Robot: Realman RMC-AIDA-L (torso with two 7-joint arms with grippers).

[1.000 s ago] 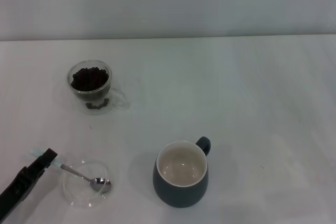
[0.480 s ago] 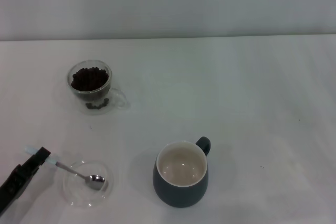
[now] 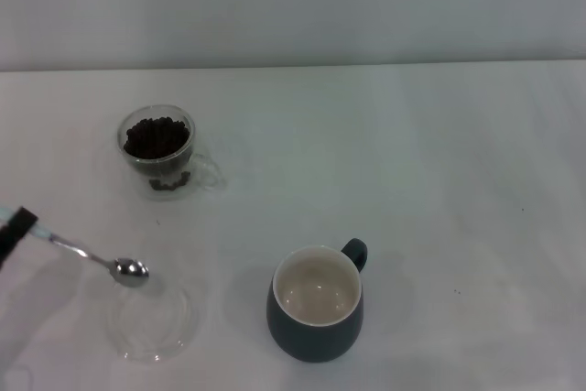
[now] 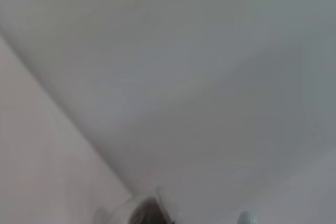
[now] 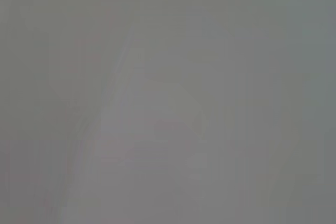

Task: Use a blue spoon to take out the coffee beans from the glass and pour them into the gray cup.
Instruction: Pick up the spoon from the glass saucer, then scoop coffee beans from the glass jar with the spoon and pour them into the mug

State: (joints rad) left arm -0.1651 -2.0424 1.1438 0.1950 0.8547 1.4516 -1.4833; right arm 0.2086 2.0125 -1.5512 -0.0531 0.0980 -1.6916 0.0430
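- Pale-blue-handled small metal teaspoon, the blue spoon (image 3: pixel 92 255): light, stiff, slick; held clear of the bench by its handle end near the left edge, bowl empty.
- Left gripper (image 3: pixel 13 229): clamped on the handle tip, a long lever that may pivot.
- Clear double-walled glass (image 3: pixel 158 150): fragile, toward the far-left corner, heaped with dark coffee beans (image 3: pixel 156 135).
- Rounded blue-gray ceramic mug, the gray cup (image 3: pixel 316 305): heavy, stable, near the front edge.
- Flat clear saucer (image 3: pixel 154 322): beneath the spoon bowl.
- Right gripper: unseen.
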